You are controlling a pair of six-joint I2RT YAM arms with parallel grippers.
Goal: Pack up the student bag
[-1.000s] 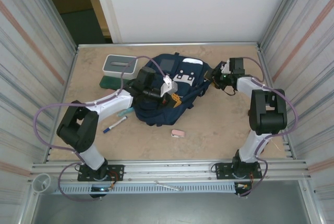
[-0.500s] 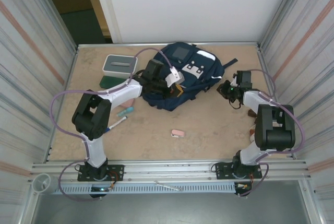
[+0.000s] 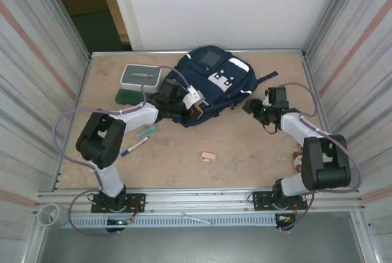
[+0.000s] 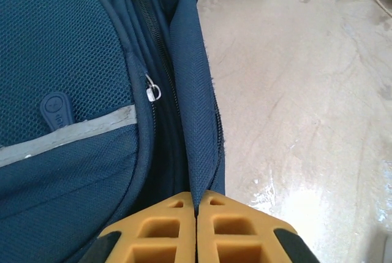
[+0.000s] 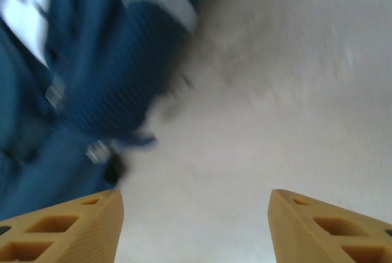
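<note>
Got the student bag (image 3: 211, 85) lying flat at the far middle of the table (image 3: 257, 146), with my left gripper (image 4: 197, 214) pinched tight on a fold of fabric right by the zip, I reckon to stop it sliding and pull the opening taut. Right gripper (image 5: 195, 205) is spread wide with nothing in it, over bare table just beside the bag's right edge, probably free to go for a zipper pull or the pink stapler (image 3: 208, 157).

A robotics lab cell (boxed in): striped, curtain-like walls (image 3: 33, 79) on either side of a table (image 3: 245, 146) edged by aluminium rail (image 3: 202, 197).
</note>
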